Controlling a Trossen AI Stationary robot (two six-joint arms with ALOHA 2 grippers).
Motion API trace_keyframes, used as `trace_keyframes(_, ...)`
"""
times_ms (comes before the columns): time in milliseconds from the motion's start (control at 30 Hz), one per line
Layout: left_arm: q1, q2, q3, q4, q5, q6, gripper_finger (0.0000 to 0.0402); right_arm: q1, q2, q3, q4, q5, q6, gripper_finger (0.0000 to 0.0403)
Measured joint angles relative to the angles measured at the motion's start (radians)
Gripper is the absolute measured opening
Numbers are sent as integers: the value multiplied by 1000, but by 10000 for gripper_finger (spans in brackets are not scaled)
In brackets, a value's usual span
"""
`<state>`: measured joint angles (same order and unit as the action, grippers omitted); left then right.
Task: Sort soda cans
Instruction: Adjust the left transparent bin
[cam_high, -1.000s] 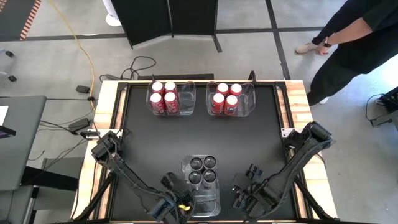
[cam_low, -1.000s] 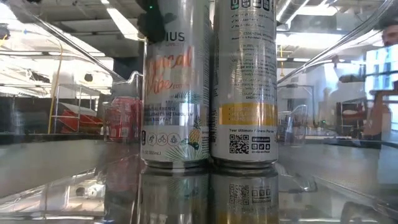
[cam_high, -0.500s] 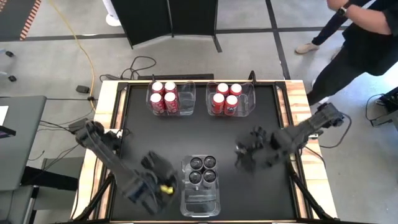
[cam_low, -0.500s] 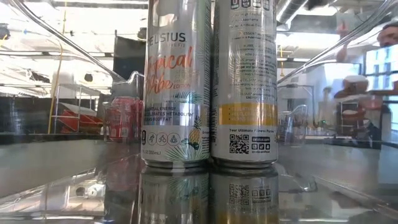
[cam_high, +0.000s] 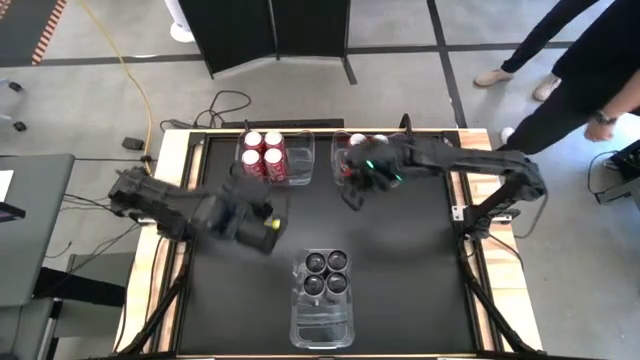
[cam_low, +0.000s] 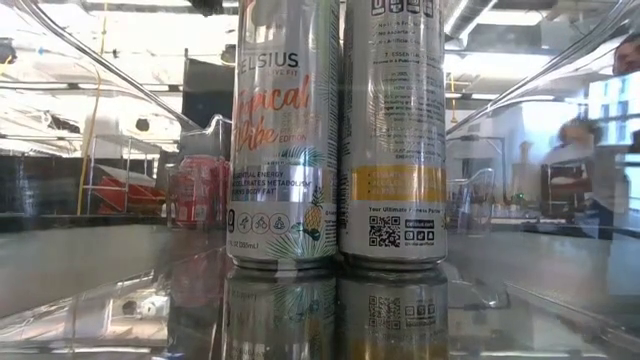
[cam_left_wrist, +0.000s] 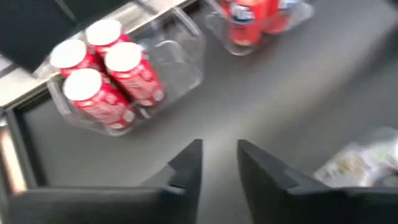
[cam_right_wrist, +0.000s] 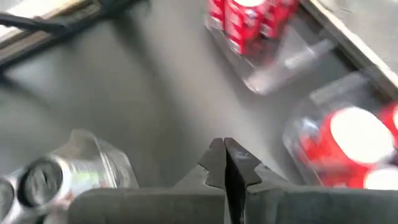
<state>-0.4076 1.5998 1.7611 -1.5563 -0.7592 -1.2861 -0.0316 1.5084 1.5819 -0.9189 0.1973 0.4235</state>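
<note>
Three clear bins carry all the cans that show, and by the look of it the sorting is finished or very close to it. The black tabletop (cam_high: 400, 260) has no loose can on it in the overhead view.

The near bin (cam_high: 322, 318) sits well behind both grippers, toward the table's near edge, and holds the four grey cans (cam_high: 325, 272) in a tight square at its far end; its nearer half looks empty. The left red bin (cam_high: 275, 158) lies just ahead of the left gripper (cam_high: 268, 222) and holds four red cans (cam_high: 263, 155) upright, touching one another. The right red bin (cam_high: 372, 158) lies directly under and around the right gripper (cam_high: 352, 195); red cans (cam_high: 357, 140) show in it, but the arm covers part of it, so I cannot count all four from above.

The left gripper hovers over bare tabletop, its fingers (cam_left_wrist: 188, 163) a narrow gap apart and holding nothing. The right gripper's fingers (cam_right_wrist: 216, 163) are pressed fully together, also empty, at the near edge of the right red bin.

Judged from this, each colour is already grouped in its own bin: red in the two far bins, grey in the near one. What may be left is only a check or nudge of the red cans, and bringing both arms home. Should any can remain hidden beneath the right arm, that would be the only piece still outstanding.
</note>
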Motion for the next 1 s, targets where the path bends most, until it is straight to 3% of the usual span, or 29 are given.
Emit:
trace_keyframes(200,226,-19,0,1,107,165,7,-230,141,0,160,-298,-205,4)
trace_keyframes(333,340,-19,-11,15,194,224,5,-357,240,17,179,-408,-332,3)
trace_keyframes(500,401,-19,-57,97,265,243,1,-505,348,71,175,-585,-403,1)
trace_keyframes(633,451,-23,-115,290,294,310,1,-587,401,113,166,-706,-399,1)
trace_keyframes(833,589,-8,-210,553,434,477,4,-618,349,117,122,-748,-410,0)
trace_keyframes(1000,662,-8,-274,677,466,608,40,-642,236,119,83,-748,-432,0)
